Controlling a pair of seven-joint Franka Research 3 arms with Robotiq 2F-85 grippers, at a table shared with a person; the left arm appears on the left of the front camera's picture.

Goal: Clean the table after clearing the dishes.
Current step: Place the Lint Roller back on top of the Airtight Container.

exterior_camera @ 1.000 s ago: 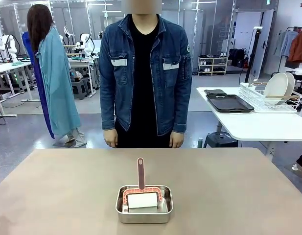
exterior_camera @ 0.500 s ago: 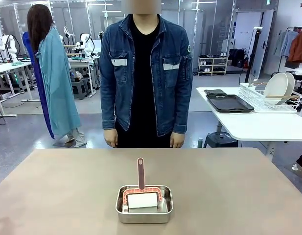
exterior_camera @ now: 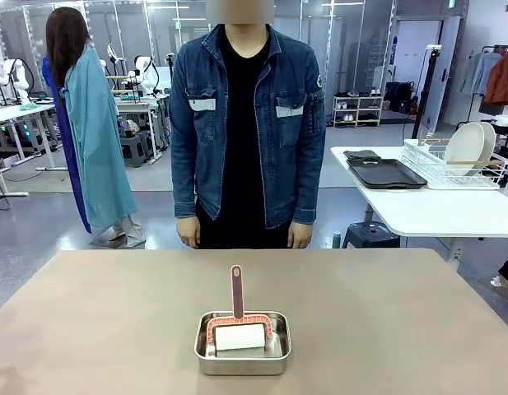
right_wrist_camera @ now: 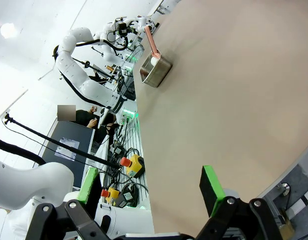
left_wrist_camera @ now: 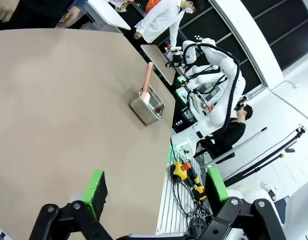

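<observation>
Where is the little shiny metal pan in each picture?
Front view: the metal pan sits low in the middle, on the table.
Left wrist view: just above the middle, near the table's edge.
Right wrist view: upper left of middle, by the table's edge.
Shared landmark: the pink handle sticking up from the pan.

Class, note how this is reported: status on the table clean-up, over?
Left gripper open, right gripper open, both empty. Table bare of dishes; steel pan with pink-handled scrubber at centre. Person at far edge, hands down.
</observation>
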